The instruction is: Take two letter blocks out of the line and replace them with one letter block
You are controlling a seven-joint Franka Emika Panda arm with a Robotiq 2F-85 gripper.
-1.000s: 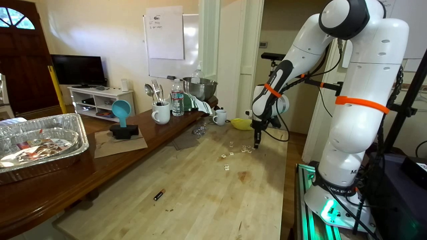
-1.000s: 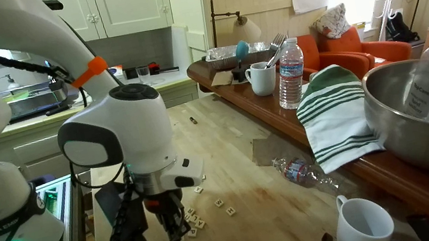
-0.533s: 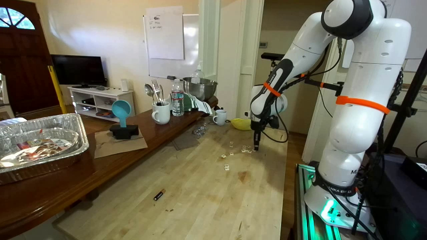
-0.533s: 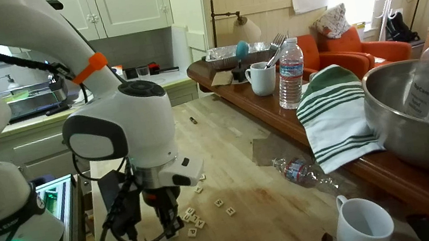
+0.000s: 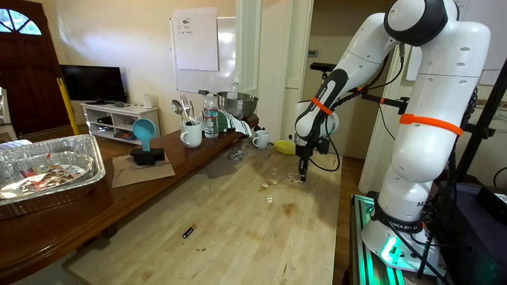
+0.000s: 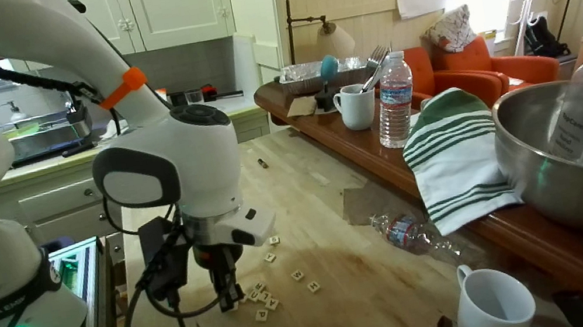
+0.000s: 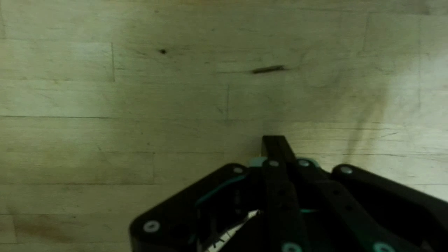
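Gripper (image 6: 231,302) was clenched, fingertips (image 7: 271,147) together with nothing I could see between, and just right of it in an exterior view lay the pale block cluster (image 6: 264,296), likely the line, long axis unclear, two loose blocks (image 6: 313,286) farther right.

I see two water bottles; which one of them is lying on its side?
The crumpled bottle, lying lower, beside the brown counter; the other water bottle stands upright on that counter.
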